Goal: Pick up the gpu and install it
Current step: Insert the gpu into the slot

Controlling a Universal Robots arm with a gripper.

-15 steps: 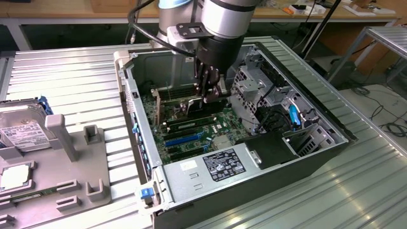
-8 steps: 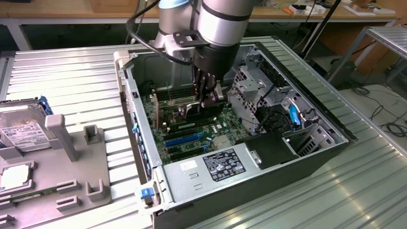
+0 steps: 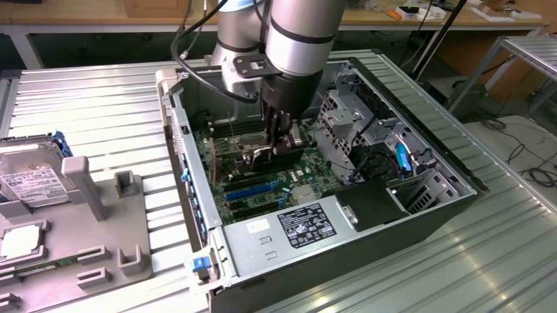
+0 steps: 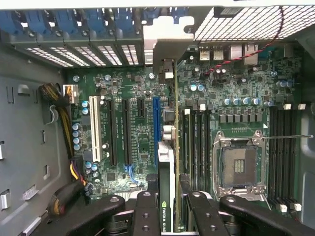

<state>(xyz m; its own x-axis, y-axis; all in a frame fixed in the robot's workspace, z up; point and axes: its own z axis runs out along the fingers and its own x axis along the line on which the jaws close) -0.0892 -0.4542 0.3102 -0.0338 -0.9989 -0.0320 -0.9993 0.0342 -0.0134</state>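
1 case (image 3: 184, 147) lies open, board (image 4: 241, 83) bared. My gripper (image 4: 170, 187) pinches the gpu (image 4: 166, 162) edge-on over the board, beside the blue slot (image 4: 156, 128). I judge it light, stiff and fragile, best held at its top edge by the flat faces, never the connector.

The exterior view looks obliquely down from above, at moderate distance, onto the open computer case (image 3: 187, 150) on the ribbed table (image 3: 96, 98). The wrist view faces straight into the case, close above the motherboard (image 4: 142, 88), past the gripper (image 4: 168, 189). Both views share the motherboard.
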